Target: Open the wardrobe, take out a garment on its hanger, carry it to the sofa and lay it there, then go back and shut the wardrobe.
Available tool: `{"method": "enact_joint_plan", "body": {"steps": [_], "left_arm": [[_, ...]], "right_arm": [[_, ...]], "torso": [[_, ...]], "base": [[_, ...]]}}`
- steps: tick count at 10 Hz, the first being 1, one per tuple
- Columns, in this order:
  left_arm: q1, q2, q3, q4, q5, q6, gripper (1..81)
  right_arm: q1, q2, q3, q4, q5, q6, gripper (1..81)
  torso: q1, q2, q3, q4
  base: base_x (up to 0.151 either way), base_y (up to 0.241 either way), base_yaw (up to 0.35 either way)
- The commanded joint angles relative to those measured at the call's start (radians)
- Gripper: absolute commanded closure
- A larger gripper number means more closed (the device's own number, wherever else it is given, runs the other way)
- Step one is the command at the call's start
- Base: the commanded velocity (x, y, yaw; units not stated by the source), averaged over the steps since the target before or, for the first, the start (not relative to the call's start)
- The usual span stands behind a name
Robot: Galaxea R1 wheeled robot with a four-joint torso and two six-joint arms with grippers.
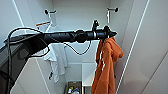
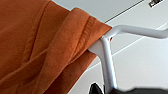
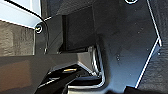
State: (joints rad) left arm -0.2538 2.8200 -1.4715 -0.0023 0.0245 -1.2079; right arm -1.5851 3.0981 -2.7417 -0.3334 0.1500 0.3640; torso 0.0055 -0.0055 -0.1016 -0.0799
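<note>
Reaching into wardrobe: the robot's left arm stretches across the head view into the open wardrobe [image 1: 140, 37], its white doors swung wide to either side.
Left gripper: the left gripper [image 1: 110, 33] sits at the top of the orange garment, where the hanger's neck would be; I judge it clamped on the hanger, though the fingers themselves are hard to make out.
Garment: the garment [image 1: 106, 67], a rust-orange hoodie, hangs straight down from the gripper, toward the wardrobe's right side wall.
Hanger: the hanger [image 2: 107, 57] is white; its neck and one arm show in the left wrist view, with orange cloth draped over the shoulder.
Other clothing: a white T-shirt [image 1: 56, 58] hangs nearer the wardrobe's left side wall.
Done so far: the doors are open and the hoodie appears taken in hand.
Left to do: carrying it to the sofa, laying it down, then returning to shut the doors.
Hard to tell: whether the hook is free of the wardrobe's rail; it is hidden behind the gripper.
Right gripper: the right wrist view shows dark robot parts, and I cannot tell how its fingers stand.
Wardrobe floor: small objects at the bottom are too blurred to name.
</note>
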Motion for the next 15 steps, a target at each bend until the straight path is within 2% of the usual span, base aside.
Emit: {"method": "enact_joint_plan", "body": {"steps": [1,15], "left_arm": [[-0.186,-0.003,0.008,0.028,-0.087,0.011,81.1],[-0.064,-0.071,0.118,0.071,-0.112,0.013,81.1]], "right_arm": [[0.023,0.009,0.010,-0.001,-0.049,-0.004,1.0],[0.024,0.007,0.010,0.001,-0.047,-0.002,1.0]], "torso": [[0.000,0.000,0.000,0.000],[-0.001,0.000,0.000,0.000]], "base": [[-0.116,0.000,0.000],[-0.116,0.000,0.000]]}}
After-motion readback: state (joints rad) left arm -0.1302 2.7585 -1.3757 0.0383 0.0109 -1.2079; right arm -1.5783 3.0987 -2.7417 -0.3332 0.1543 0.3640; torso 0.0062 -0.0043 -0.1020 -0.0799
